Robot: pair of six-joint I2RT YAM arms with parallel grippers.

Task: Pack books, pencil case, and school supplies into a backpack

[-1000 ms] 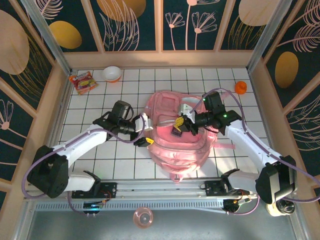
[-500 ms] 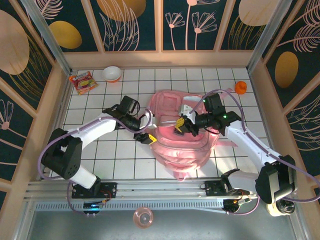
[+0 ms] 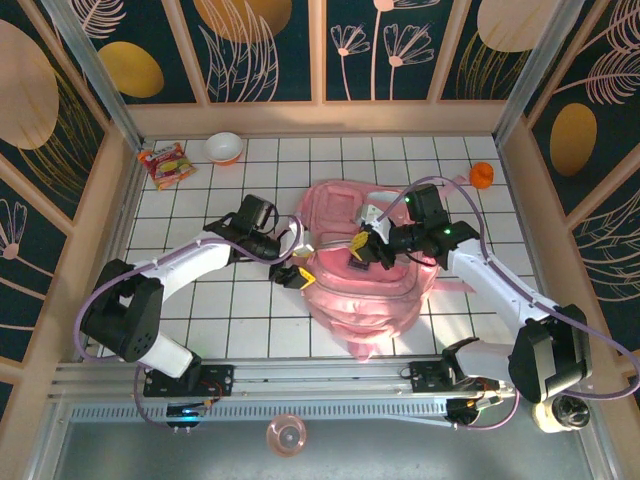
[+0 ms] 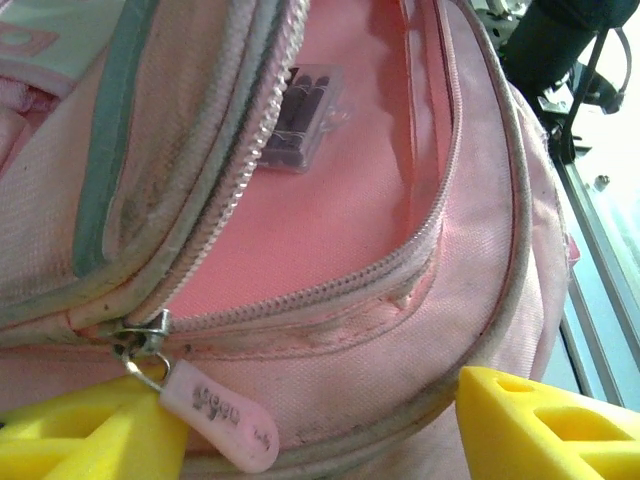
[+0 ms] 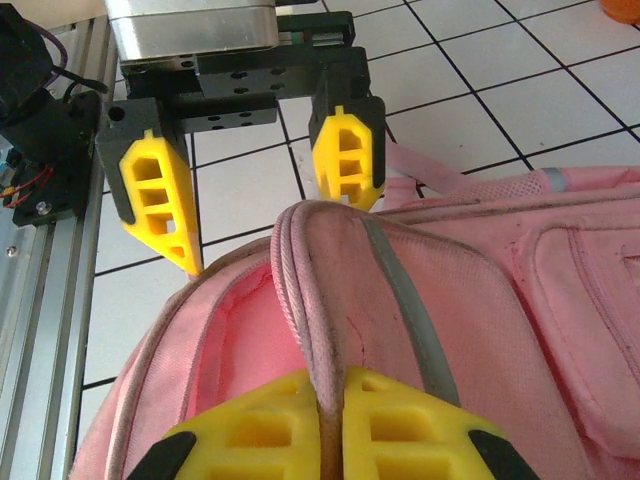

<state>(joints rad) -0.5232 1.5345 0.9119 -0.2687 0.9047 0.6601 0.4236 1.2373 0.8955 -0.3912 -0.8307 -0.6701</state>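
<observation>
The pink backpack (image 3: 372, 300) lies in the middle of the tiled floor with its main zip open. My right gripper (image 3: 358, 250) (image 5: 330, 395) is shut on the upper flap's zipper edge and holds it raised. My left gripper (image 3: 290, 275) (image 4: 310, 425) is open at the backpack's left end, its yellow fingers (image 4: 545, 425) straddling the lower rim beside a pink zipper pull (image 4: 220, 418). Inside the pink lining (image 4: 330, 200) lies a small dark rectangular item in a clear case (image 4: 298, 112), seemingly the school supplies. The books and the pencil case are hidden.
A red-and-yellow snack packet (image 3: 165, 163) and a small bowl (image 3: 224, 147) sit at the back left. A small orange thing (image 3: 482, 175) is at the back right. Wooden walls close in the floor, and a metal rail (image 3: 320, 375) runs along the near edge.
My left gripper has stayed at the backpack's left end and its fingers have narrowed. The right gripper keeps its hold on the flap, almost unmoved.
</observation>
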